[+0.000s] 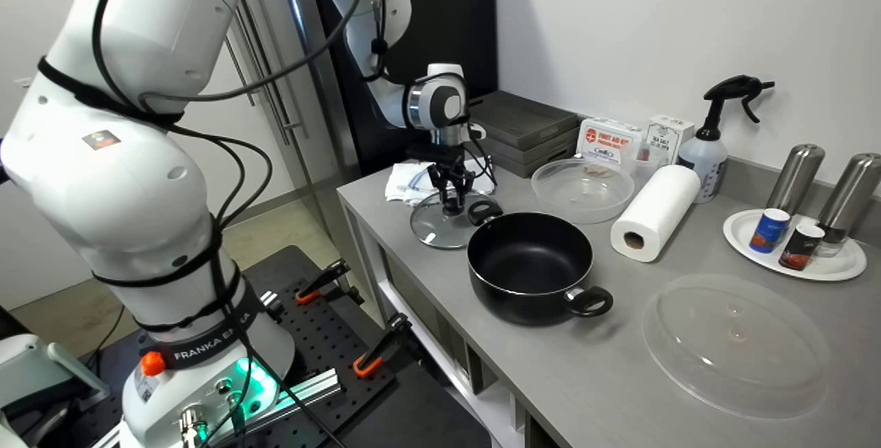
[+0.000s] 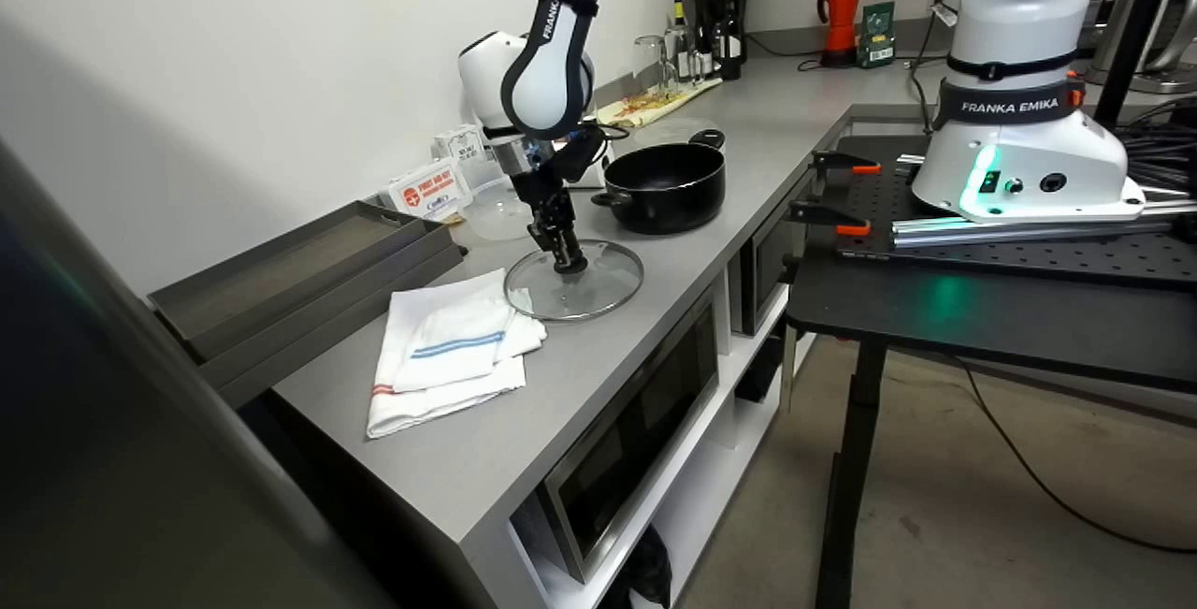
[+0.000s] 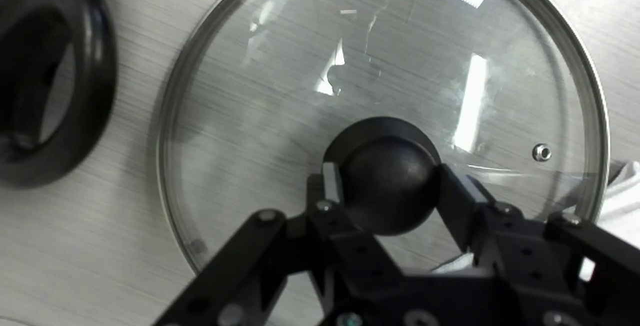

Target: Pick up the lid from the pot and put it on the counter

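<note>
Beside the black pot (image 1: 530, 255) on the light-grey counter (image 1: 606, 365), I hold the glass lid (image 3: 280, 115) level and low, its dark knob (image 3: 390, 196) facing up; whether the rim bears on the surface all round I cannot tell. Circular in outline, the lid has its axis upright through that knob, and in the wrist view its small metal vent (image 3: 542, 152) sits toward three o'clock. A pot handle (image 3: 97, 90) lies between nine and ten o'clock there, a strip of counter showing between it and the rim. My claw (image 3: 390, 181) is clasped on the knob, one pad (image 3: 332, 183) at nine o'clock, the other at three. From a base (image 1: 206, 393) toward eight o'clock in an exterior view, my arm (image 1: 158, 90) arches to the top of the view and slopes down to the wrist (image 1: 444, 104), claw aimed at six. Seen in an exterior view, folded white towels (image 2: 449, 356) lie at eight o'clock from the lid, whose rim overlaps their edge; the pot stands between one and two.
</note>
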`<action>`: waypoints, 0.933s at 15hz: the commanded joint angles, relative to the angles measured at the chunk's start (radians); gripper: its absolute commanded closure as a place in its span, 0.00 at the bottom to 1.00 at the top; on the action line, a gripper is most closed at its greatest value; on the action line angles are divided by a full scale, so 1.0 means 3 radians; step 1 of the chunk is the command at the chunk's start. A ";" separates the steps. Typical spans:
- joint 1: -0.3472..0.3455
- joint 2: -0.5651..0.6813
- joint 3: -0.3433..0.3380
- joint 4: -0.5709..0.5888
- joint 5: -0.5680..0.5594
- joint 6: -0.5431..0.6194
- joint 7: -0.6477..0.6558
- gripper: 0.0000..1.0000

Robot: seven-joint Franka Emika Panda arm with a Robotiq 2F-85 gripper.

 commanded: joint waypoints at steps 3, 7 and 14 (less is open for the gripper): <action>0.0004 0.0065 0.0073 0.0139 0.0105 -0.0160 -0.0159 0.75; 0.0041 0.0095 0.0087 0.0190 0.0094 -0.0206 -0.0140 0.75; 0.0058 0.0131 0.0105 0.0271 0.0091 -0.0274 -0.0143 0.75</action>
